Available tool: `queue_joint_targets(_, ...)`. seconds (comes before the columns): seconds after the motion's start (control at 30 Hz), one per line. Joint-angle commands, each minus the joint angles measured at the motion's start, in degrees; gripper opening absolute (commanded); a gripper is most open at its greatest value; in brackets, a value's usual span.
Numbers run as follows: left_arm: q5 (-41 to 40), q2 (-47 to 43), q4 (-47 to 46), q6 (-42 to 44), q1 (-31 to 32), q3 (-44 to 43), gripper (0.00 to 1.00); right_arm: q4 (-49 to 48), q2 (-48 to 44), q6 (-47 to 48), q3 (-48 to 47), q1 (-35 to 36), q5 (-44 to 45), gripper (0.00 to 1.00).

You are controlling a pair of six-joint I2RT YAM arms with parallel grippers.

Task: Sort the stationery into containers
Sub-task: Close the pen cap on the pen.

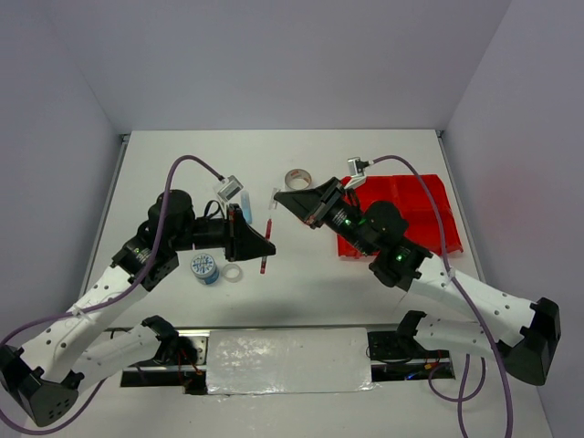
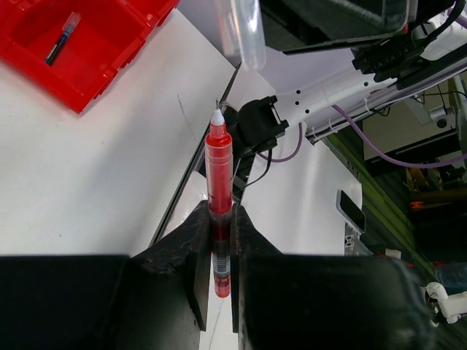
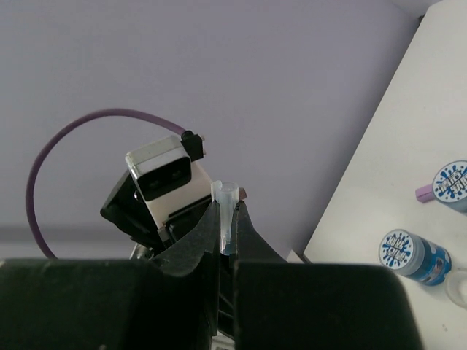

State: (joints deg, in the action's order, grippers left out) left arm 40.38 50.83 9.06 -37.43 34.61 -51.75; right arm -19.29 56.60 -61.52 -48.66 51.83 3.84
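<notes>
My left gripper is shut on a thin red pen. In the left wrist view the pen sticks out past the fingertips of that gripper, its white tip bare. My right gripper is raised over the table's middle. It is shut on a small clear pen cap, which stands between the fingertips of the gripper. The red bin lies at the right. It also shows in the left wrist view with a blue pen in one compartment.
A grey tape roll lies behind the right gripper. A blue-white lidded tub and a clear tape ring lie near the left arm. The right wrist view shows two blue-white lidded tubs and a lilac marker.
</notes>
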Motion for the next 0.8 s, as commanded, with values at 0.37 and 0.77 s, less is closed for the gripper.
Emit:
queue_joint_targets(0.37,-0.9,-1.4,-1.8,2.0,0.1,-2.1,0.00,-2.7,0.4,3.2,-2.0,1.1,-2.7,0.00)
queue_joint_targets(0.77,-0.4,-1.6,-1.4,1.7,0.2,-2.4,0.00,-2.3,0.2,4.5,-1.5,1.1,-1.7,0.00)
